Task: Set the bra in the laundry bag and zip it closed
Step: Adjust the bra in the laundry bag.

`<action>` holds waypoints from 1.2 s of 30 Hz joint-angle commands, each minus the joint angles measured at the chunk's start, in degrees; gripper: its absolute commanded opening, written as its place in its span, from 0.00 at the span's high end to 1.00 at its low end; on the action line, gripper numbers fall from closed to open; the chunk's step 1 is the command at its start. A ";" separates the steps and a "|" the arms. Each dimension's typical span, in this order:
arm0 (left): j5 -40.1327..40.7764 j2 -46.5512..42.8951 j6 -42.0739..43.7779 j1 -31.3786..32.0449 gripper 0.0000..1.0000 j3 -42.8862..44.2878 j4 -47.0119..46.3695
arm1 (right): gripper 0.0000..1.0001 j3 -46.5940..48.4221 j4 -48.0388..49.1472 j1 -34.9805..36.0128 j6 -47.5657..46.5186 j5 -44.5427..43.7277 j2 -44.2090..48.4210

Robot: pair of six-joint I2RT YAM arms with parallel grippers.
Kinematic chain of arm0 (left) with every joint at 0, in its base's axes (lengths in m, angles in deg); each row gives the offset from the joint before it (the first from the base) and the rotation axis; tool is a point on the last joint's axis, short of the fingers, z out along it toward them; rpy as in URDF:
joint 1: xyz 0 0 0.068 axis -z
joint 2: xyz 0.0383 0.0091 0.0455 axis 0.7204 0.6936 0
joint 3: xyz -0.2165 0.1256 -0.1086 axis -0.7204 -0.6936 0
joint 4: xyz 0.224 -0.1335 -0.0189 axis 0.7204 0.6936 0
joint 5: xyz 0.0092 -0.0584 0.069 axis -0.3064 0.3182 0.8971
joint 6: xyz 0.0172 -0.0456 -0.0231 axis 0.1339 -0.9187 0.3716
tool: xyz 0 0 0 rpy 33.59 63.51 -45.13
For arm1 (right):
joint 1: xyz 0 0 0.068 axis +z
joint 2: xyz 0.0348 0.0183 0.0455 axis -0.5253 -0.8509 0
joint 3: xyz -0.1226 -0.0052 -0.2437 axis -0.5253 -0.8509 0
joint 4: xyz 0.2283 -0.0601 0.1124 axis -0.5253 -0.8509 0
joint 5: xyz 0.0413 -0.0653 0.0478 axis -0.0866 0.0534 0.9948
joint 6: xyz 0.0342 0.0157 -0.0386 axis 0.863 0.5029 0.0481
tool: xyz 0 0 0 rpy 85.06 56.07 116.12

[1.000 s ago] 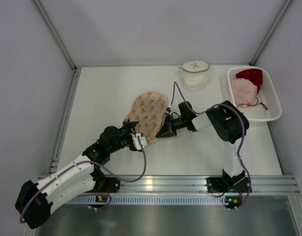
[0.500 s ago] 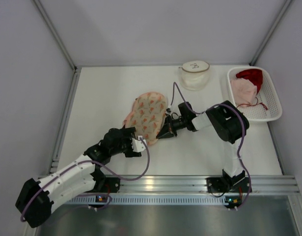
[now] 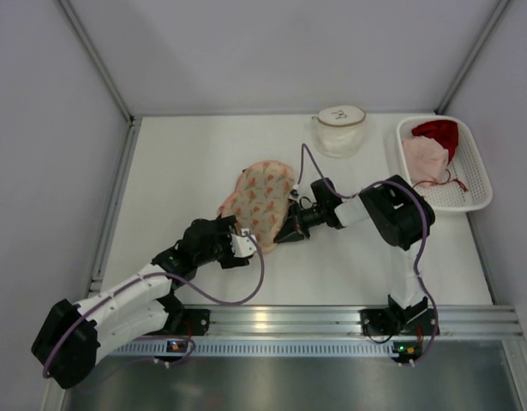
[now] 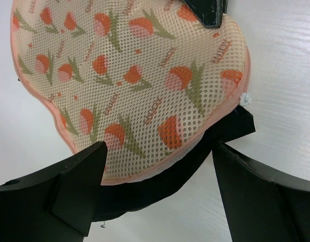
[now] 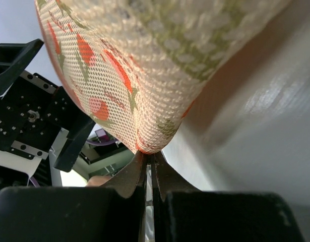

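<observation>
White desk (image 3: 186, 163) fills the floor of a grey-walled booth, with a metal rail (image 3: 280, 321) along its near edge. At the far right stands a white basket (image 3: 480, 184) holding a red garment (image 3: 439, 133) and a pink garment (image 3: 424, 158); the overhead view is too small to tell whether either is a bra. Just left of the basket sits a round white container (image 3: 338, 130) with a tan rim. The container is clear of the arms, the basket is right beside the right arm's elbow, and nothing on the desk stands between them and the middle.

The laundry bag (image 3: 261, 197), peach mesh printed with tulips, lies bulging in the middle of the desk. Whether the bra is inside cannot be told. The right tool (image 3: 288, 229) is closed on the bag's right edge. The left tool (image 3: 241, 245) stands wide open at the bag's near end and grips nothing.

Only the left wrist view shows a small white zip pull (image 4: 245, 99) at the bag's right seam, a dark layer (image 4: 160, 186) under its near edge that cannot be identified, and the black tip of the right tool at the far edge. Its own fingers flank the near end without touching it. Only the right wrist view shows the pinch up close: both fingers meet on a fold of the printed mesh, the mesh swelling above them, and the left arm's black body is behind.
</observation>
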 commanded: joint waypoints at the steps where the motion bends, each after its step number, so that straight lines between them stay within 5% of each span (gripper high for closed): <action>1: -3.08 -2.92 -1.04 -0.56 0.09 1.18 -3.45 | 1.00 2.08 -1.92 0.20 -3.03 1.34 0.01; 12: -4.94 -4.08 0.98 -0.65 0.09 1.28 0.16 | 1.00 2.61 -2.27 0.55 -3.13 1.69 0.01; 22: -0.81 6.38 -1.30 -0.82 0.10 -0.31 -14.33 | 1.00 2.78 -3.06 1.60 -4.35 3.28 0.18; 36: -5.38 18.51 0.10 1.72 0.12 0.47 -26.65 | 1.00 4.80 -4.73 3.09 -4.62 4.42 -1.93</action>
